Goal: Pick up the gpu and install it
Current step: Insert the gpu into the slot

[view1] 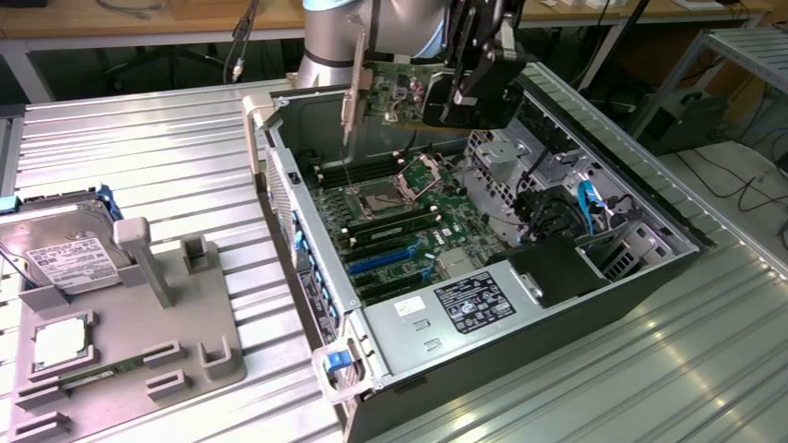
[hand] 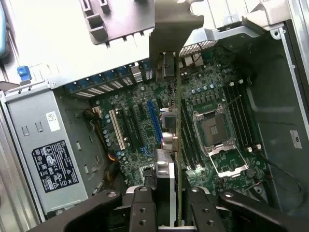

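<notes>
Your one claw (view1: pixel 431 101) is clamped on the one gpu (view1: pixel 391 90), a thin flat card with a silver bracket, held on edge above the green motherboard (view1: pixel 394 212) of one open boxy metal case (view1: pixel 640 185). One silver hard drive (view1: pixel 68 258) sits well apart on the ribbed metal table (view1: pixel 161 166).

light: bright, even, from overhead | glare: ribbed metal counter (view1: pixel 689 369) shines in streaks, washed out white in wrist view | shadows: soft, dim inside computer case (view1: pixel 612 152)

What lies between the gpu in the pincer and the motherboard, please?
Nothing but air: the gpu, gripped by the pincer, hangs above the motherboard without touching it, as the exterior view shows.
</notes>
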Action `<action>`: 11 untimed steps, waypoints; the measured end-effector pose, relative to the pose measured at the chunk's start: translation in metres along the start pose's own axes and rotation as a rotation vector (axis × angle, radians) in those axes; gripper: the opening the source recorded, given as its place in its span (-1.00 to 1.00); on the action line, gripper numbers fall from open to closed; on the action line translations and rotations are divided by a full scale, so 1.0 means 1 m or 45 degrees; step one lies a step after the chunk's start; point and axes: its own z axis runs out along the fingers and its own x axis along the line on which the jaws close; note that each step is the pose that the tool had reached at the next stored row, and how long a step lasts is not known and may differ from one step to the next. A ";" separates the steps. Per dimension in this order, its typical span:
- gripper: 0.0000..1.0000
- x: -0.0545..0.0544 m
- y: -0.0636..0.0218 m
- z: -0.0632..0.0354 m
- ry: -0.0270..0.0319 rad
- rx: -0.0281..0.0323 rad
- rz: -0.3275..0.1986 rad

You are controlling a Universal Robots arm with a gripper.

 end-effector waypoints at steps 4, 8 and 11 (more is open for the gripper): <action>-0.44 0.000 -0.0001 0.0002 0.0013 0.0005 -0.047; -0.44 0.000 -0.0001 0.0009 -0.0002 0.0010 -0.090; -0.44 0.000 -0.0002 0.0022 -0.0016 0.0042 -0.114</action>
